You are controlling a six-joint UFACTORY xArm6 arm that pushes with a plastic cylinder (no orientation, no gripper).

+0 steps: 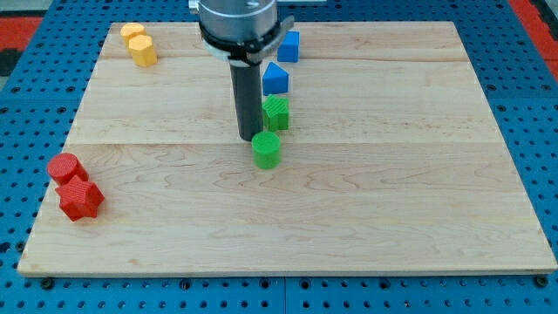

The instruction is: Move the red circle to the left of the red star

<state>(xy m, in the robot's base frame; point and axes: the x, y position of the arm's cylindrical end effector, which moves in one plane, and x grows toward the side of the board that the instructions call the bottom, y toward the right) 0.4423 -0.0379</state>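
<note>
The red circle [64, 167] sits near the board's left edge, touching the upper left of the red star [80, 199] just below it. My tip [248, 138] rests on the board near the middle, far to the right of both red blocks. It stands just left of the green circle [267, 149] and the green star [275, 112].
A blue block [275, 78] and a blue cube [289, 45] stand above the green star. Two yellow blocks [139, 44] sit at the top left. The wooden board [392, 192] ends in a blue pegboard surround.
</note>
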